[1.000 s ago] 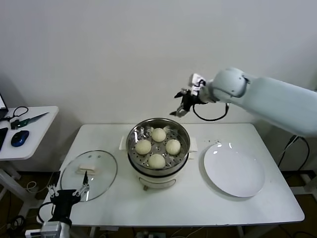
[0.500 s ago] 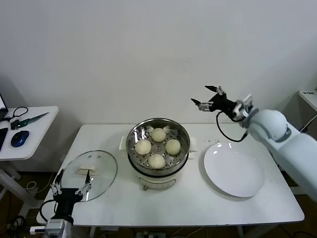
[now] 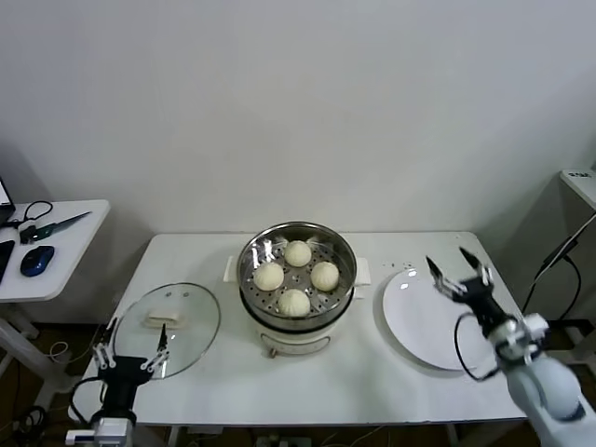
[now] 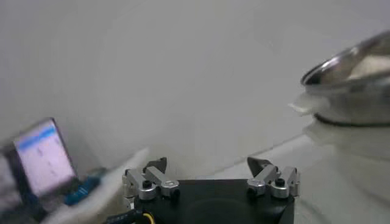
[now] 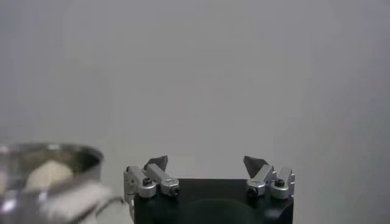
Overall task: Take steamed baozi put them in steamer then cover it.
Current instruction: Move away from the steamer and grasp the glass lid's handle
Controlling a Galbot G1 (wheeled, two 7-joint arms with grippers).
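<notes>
Several cream-white baozi (image 3: 296,276) sit on the perforated tray inside the steel steamer (image 3: 338,291) at the table's middle. The glass cover (image 3: 169,316) with its cream handle lies flat on the table, left of the steamer. My left gripper (image 3: 130,345) is open and empty at the table's front left edge, just in front of the cover. My right gripper (image 3: 459,273) is open and empty, high over the white plate at the right. The steamer's rim shows in the left wrist view (image 4: 350,58) and in the right wrist view (image 5: 49,161).
A flat white plate (image 3: 438,321) lies right of the steamer. A side table (image 3: 47,244) at the far left holds a mouse, cables and a tool. A wall stands behind the table.
My right arm has swung from above and behind the steamer down to the right, over the plate. My left gripper has sunk slightly at the front left edge.
</notes>
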